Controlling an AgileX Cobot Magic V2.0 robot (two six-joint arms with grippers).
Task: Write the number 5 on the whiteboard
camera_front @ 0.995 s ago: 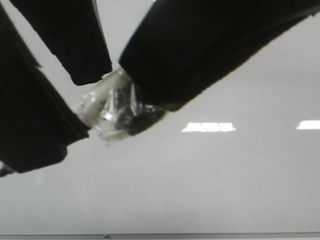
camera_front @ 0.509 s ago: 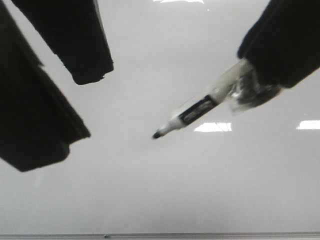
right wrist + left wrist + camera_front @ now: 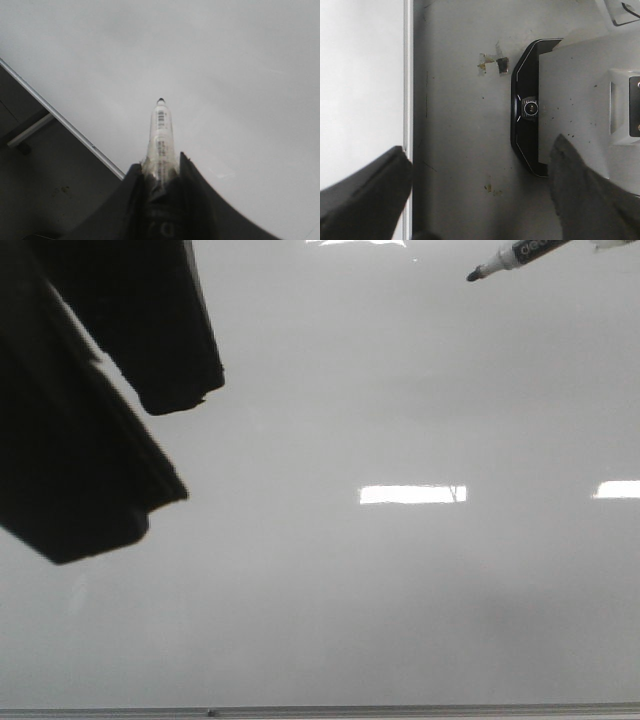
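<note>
The whiteboard point(image 3: 400, 590) fills the front view, glossy and pale, with its grey edge strip point(image 3: 320, 710) along the near side. No number 5 shows on it in any view. My right gripper point(image 3: 160, 172) is shut on a white marker point(image 3: 161, 132) whose black tip points at the whiteboard point(image 3: 225, 75). In the front view only the marker point(image 3: 515, 254) shows, at the top right, and the right gripper is out of frame. My left gripper point(image 3: 175, 445) is open and empty at the left; it also shows in the left wrist view point(image 3: 475, 200), over the board's edge strip point(image 3: 408, 75).
Bright rectangular light reflections point(image 3: 412, 494) lie on the board. Beside the board, the grey floor point(image 3: 460, 125) carries a black camera housing point(image 3: 527, 107), a pale machine base point(image 3: 585, 75) and tape scraps point(image 3: 490, 62). A bracket point(image 3: 30, 131) sits off the board's edge.
My right gripper has carried the marker from beside the left gripper's fingers up and to the right, until only the marker's tip end shows. The left gripper has barely moved.
</note>
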